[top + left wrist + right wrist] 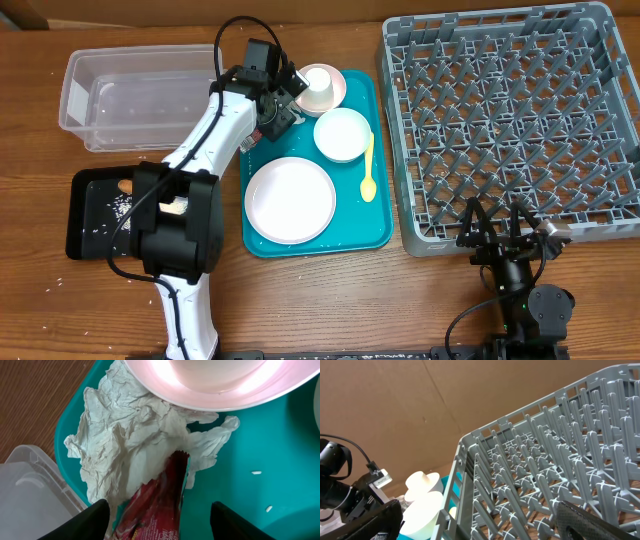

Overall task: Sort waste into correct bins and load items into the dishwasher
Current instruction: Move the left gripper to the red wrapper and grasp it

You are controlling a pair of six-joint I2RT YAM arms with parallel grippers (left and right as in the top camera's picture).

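The left gripper [287,98] is seen over the far left corner of the large teal plastic serving tray [385,225]. It is just left of the pale pink small dish [337,84], in which the small white cup [317,92] rests. In the left wrist view its jaws are shown parted at a moderate width, with one of its fingers [87,522] on each side of the red shiny wrapper [155,505]. The left finger is placed at the edge of the crumpled white napkin [125,445], the right finger is kept apart from both, and nothing is clamped. The napkin is spread over the tray's corner and partly tucked under the pink dish's rim, with the wrapper lying among its near folds. A few scattered white rice grains [256,472] are seen on the teal surface to the right.

On the same tray the white bowl [342,135] is set near the middle, the large round white plate [290,198] at the near side and the yellow plastic spoon [369,165] along the right side. The clear rectangular plastic tub [140,85] is placed at the far left of the wooden table [300,310]. The shallow black rectangular tray [85,215], strewn with rice, is found at the near left and is partly covered by the left arm. The right gripper [493,228] is held with jaws spread wide and empty at the near edge of the large square grey plastic dish rack [510,120] on the right.
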